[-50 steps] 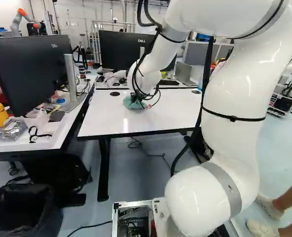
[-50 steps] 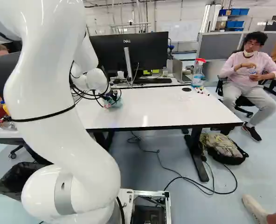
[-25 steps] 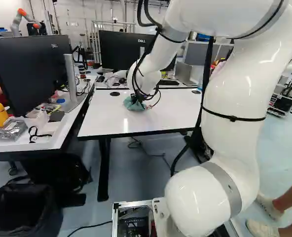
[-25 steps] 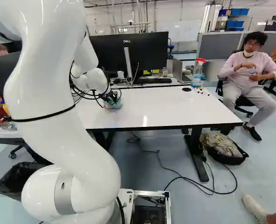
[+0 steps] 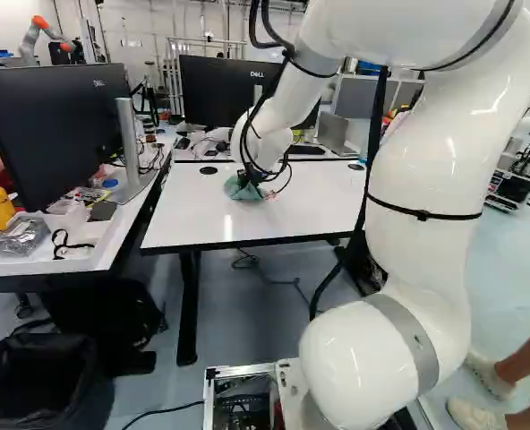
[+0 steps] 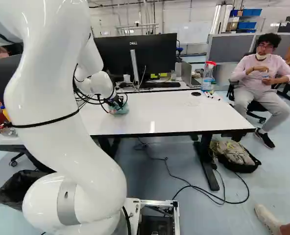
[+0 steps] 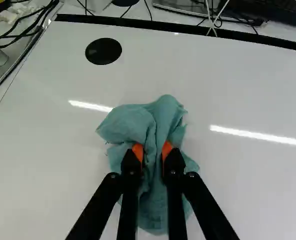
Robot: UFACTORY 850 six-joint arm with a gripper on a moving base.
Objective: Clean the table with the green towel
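Towel [image 7: 125, 125], green, is lying bunched on the white tabletop [image 7: 53, 175], with a raised fold running between the two fingers of the gripper [image 7: 152, 150]. Both orange pads [image 7: 138, 151] are pressing on that fold from opposite sides, so the jaws are pinching cloth, leaving a narrow gap filled with fabric. Loose cloth is spreading ahead of, beside and beneath the fingertips; presumably the grip is staying narrow so that this slack is serving as the wiping pad and keeping the fingers off the surface. Black round cable grommet [image 7: 103, 51] is sitting ahead of the jaws, toward the robot's left. Marker pens [image 6: 211, 96] are lying well off to the jaws' right, the spray bottle [image 6: 207, 78] standing beyond them; both are probably being kept out of the stroke. Compared with the earlier base-view frames, arm and towel are showing no clear shift beyond perhaps a slight one, the cloth moving with the gripper if at all. Base is holding its place. Wiping is apparently proceeding slowly or pausing; the next stroke is likely calling for a sideways drag with light downward pressure. Risk: the bundle is possibly rolling up or slipping.
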